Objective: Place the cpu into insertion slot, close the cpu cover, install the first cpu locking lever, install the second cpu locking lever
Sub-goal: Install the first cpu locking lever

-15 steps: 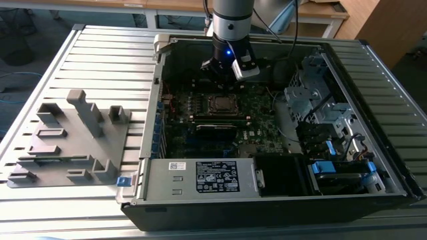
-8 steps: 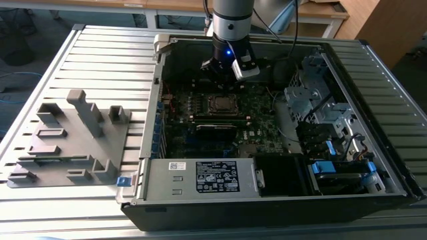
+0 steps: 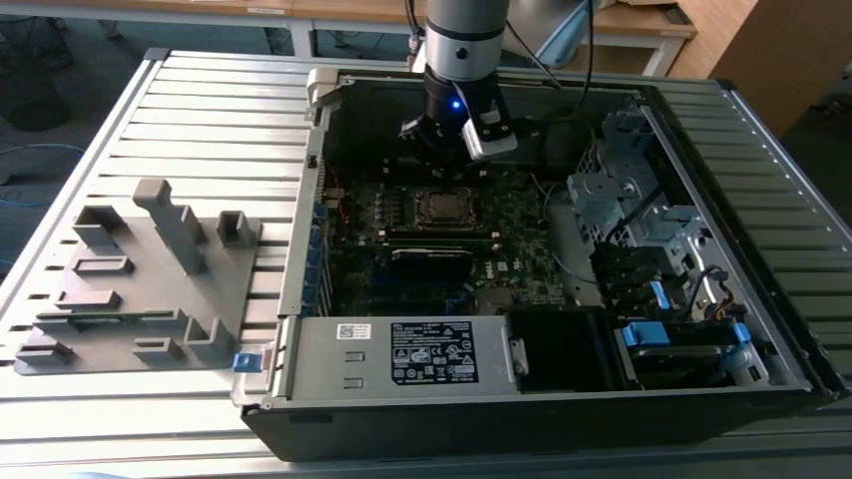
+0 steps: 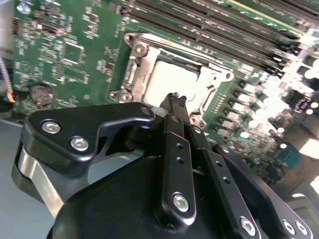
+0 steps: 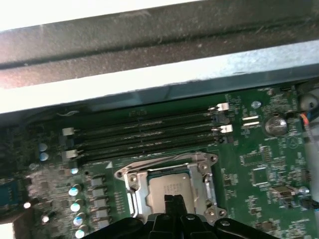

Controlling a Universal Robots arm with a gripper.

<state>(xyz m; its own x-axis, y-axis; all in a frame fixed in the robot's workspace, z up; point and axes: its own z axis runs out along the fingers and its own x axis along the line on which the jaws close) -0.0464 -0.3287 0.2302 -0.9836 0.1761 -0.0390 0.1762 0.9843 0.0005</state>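
Cpu (image 5: 172,190) seated in insertion slot (image 3: 441,208); cpu cover (image 5: 167,162) down around it. Gripper (image 4: 174,102) hovers just above, fingers pinched together, empty. Locking levers: cannot tell.

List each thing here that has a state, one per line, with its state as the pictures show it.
cpu: seated in the insertion slot, grey top facing up.
insertion slot: filled by the cpu.
cpu cover: lying flat around the cpu.
tool: fingers together, holding nothing, poised just above the cover's edge.
computer case: side panel off, lying flat, motherboard exposed.
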